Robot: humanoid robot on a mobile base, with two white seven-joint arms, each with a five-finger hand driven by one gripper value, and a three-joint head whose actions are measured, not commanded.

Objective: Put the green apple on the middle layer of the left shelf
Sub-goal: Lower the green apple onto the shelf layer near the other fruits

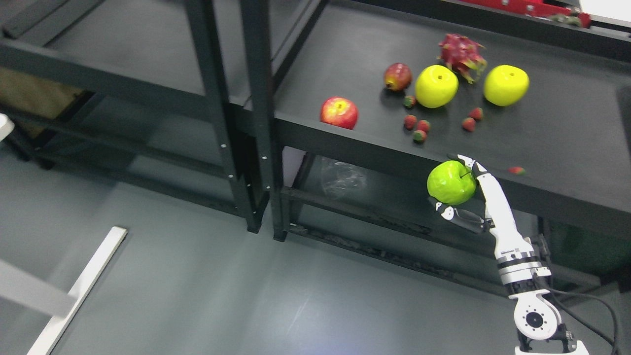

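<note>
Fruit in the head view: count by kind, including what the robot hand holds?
Green apple, held in the right robot hand: 1
Red apple: 1
Yellow apples: 2
Dark red fruit: 1
Dragon fruit: 1
Strawberries: 7
Total: 13

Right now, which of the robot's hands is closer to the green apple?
Right. The right hand grips the green apple just off the right shelf's front edge; the left hand isn't in the picture.
</note>
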